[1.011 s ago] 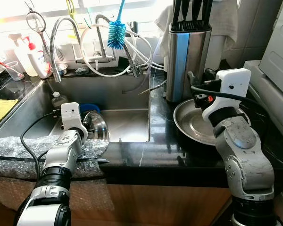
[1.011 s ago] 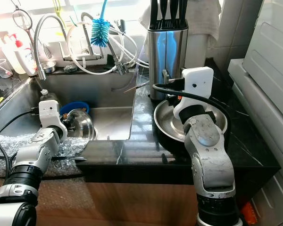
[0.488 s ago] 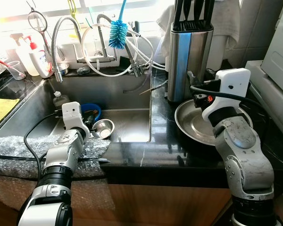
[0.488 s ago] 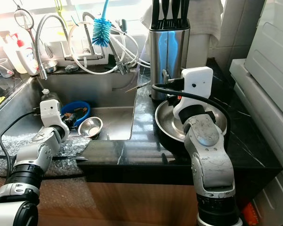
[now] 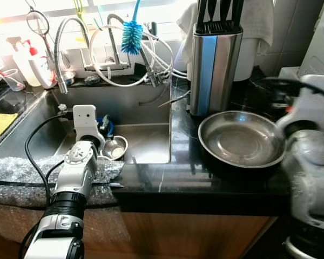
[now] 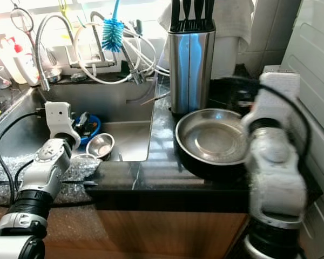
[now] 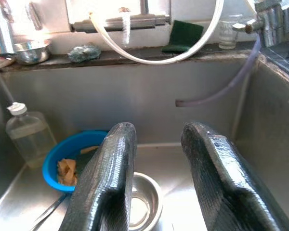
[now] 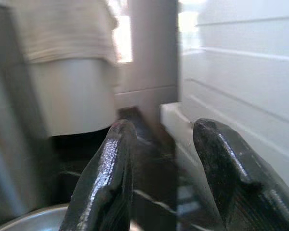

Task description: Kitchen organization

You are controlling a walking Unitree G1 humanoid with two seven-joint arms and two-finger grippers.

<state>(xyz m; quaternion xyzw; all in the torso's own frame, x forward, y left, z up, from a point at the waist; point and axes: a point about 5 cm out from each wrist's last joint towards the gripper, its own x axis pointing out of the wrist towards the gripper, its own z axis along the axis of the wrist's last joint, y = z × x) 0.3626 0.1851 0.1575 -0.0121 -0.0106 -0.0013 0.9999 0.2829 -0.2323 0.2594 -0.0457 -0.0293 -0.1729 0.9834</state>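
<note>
Right arm swung rightward off pan [image 5: 241, 139]; blue bowl [image 7: 70, 156] holds scraps; both grippers' fingers parted.

Blue bowl [image 7: 70, 156], silver pan [image 5: 241, 139], black counter [image 5: 205, 175].

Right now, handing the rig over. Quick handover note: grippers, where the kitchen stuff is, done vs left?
Left gripper: open, empty, hanging over the sink, above the small steel bowl.
Right gripper: open, empty, at the counter's right end past the steel pan; arm blurred.
Blue bowl with scraps and a clear bottle sit in the sink.
Knife block stands behind the pan.
Done: nothing evident. Left: sink items, pan.
</note>
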